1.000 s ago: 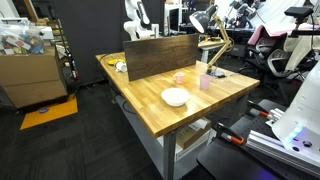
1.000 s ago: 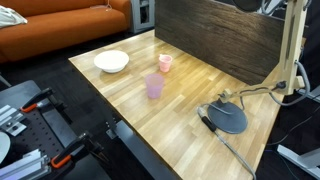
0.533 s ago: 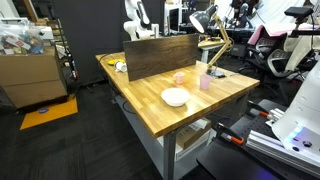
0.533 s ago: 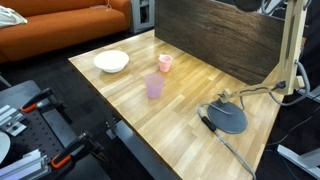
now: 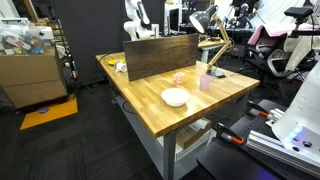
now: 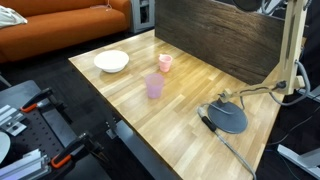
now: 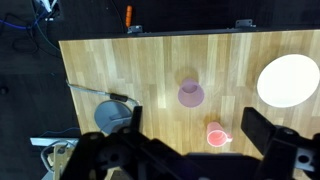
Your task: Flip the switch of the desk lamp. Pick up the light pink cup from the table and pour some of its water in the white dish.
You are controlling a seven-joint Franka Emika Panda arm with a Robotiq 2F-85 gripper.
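The desk lamp (image 5: 213, 44) stands at one end of the wooden table, its tan arm (image 6: 291, 50) rising from a dark flat base (image 6: 228, 117) (image 7: 113, 115). The light pink cup (image 5: 180, 77) (image 6: 165, 63) (image 7: 215, 134) stands upright between a taller lilac tumbler (image 6: 154, 86) (image 7: 191, 94) and the upright board. The white dish (image 5: 174, 97) (image 6: 111, 61) (image 7: 290, 80) lies near the table edge. In the wrist view my gripper (image 7: 197, 125) hangs high above the table, open, with nothing between its dark fingers (image 7: 260, 125). The pink cup shows far below, between them.
A dark wooden board (image 5: 160, 55) stands upright along the table's back. A cable (image 7: 88, 88) runs from the lamp base. An orange sofa (image 6: 60, 25) is beyond the table in an exterior view. Boxes (image 5: 30, 70) and office chairs (image 5: 285, 55) surround the table.
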